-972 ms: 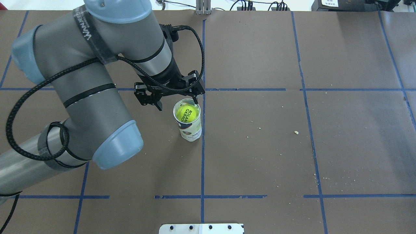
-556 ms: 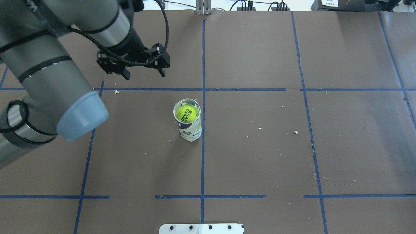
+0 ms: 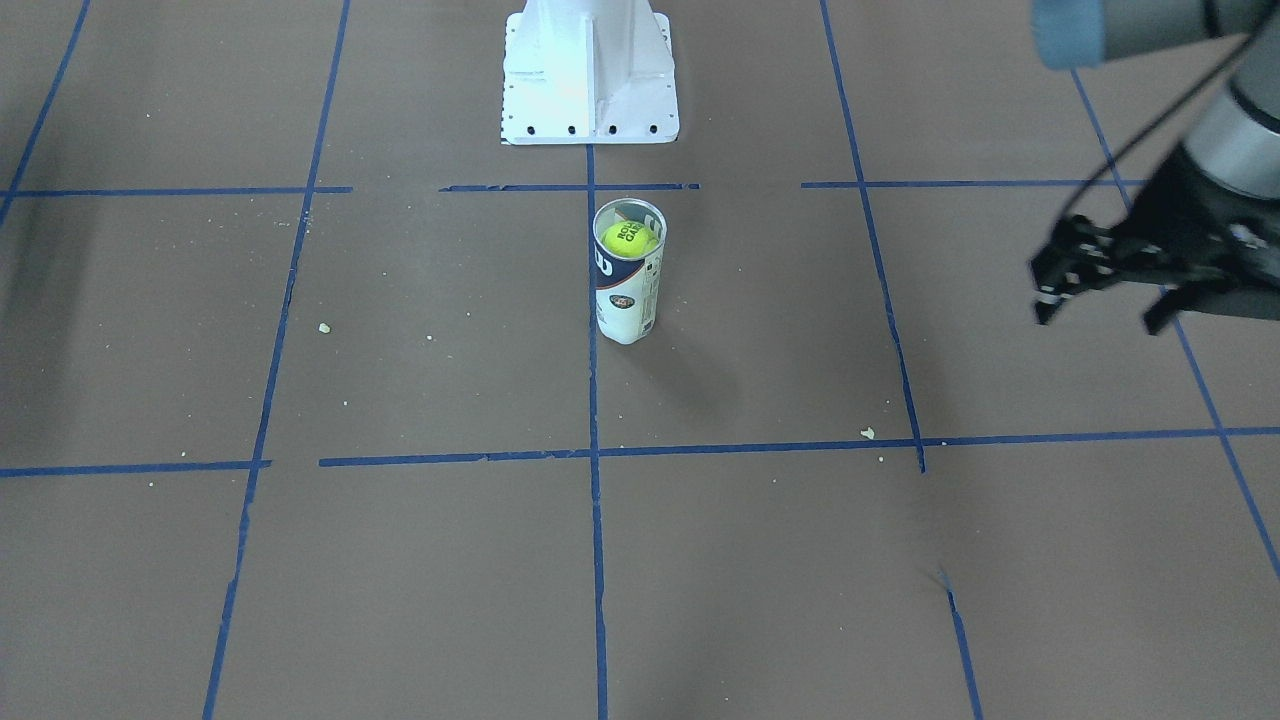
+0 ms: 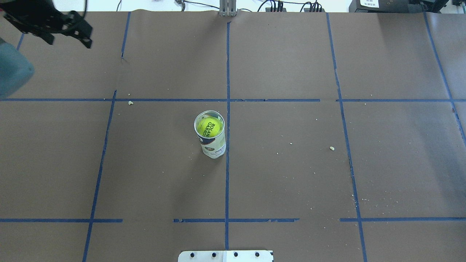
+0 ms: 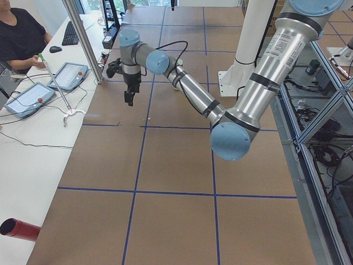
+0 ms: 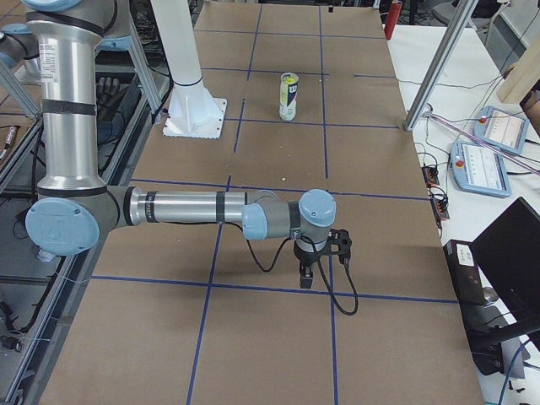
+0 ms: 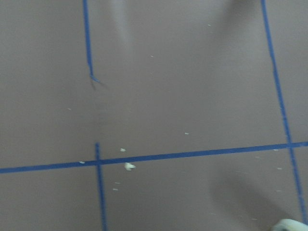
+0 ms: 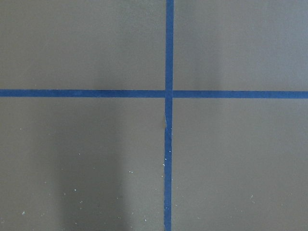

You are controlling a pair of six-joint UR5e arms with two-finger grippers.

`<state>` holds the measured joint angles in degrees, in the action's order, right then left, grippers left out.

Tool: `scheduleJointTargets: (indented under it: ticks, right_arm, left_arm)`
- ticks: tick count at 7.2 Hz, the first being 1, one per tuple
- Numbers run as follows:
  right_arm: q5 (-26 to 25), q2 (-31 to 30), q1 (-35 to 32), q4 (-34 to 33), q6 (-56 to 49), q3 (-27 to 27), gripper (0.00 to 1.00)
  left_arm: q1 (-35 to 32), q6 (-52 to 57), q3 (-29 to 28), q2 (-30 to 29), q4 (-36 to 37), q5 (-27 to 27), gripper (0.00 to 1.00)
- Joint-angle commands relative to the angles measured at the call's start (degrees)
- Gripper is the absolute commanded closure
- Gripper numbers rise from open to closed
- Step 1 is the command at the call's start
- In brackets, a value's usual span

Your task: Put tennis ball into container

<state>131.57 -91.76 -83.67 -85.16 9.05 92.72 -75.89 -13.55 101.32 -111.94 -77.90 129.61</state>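
The tennis ball (image 4: 209, 126), yellow-green with dark lettering, sits inside the upright clear container (image 4: 213, 145) near the table's middle. It shows through the tube's open top, also in the front view as the ball (image 3: 628, 238) in the container (image 3: 625, 300). My left gripper (image 4: 69, 42) hangs open and empty far off at the overhead view's top left corner; the front view has the same gripper (image 3: 1100, 320) at the right edge. My right gripper (image 6: 319, 268) shows only in the right side view, low over the mat, far from the tube; it is open.
The white robot base (image 3: 590, 70) stands just behind the tube. Small crumbs (image 4: 331, 148) dot the brown mat with its blue tape grid. A red cylinder (image 5: 16, 227) lies on the side bench, where an operator (image 5: 22, 38) sits beside tablets.
My left gripper, open throughout, has pulled away from beside the tube's rim toward the overhead view's top left corner. Ball and tube have not moved.
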Motion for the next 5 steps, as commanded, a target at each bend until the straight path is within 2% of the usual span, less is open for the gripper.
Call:
scheduleJointTargets:
  ticks: [1,2,3,4,5]
  right_arm:
    - [0.0,0.0,0.0,0.0,0.0,0.0,0.0]
    - [0.0,0.0,0.0,0.0,0.0,0.0,0.0]
    - [0.0,0.0,0.0,0.0,0.0,0.0,0.0]
    - [0.0,0.0,0.0,0.0,0.0,0.0,0.0]
    - [0.0,0.0,0.0,0.0,0.0,0.0,0.0]
  left_arm:
    - [-11.35,16.75,-14.42,9.69,-9.15,1.43,0.0]
    - [-12.17,17.58,-19.44,15.21,-17.55,1.52,0.0]
    - [-15.66,17.59,-19.49,18.83,-20.77,1.35,0.0]
    - [-17.18,17.59,-19.23,19.13,-20.02,1.43,0.0]
    - [-17.28,17.59,-17.57,19.22,-16.1,1.43,0.0]
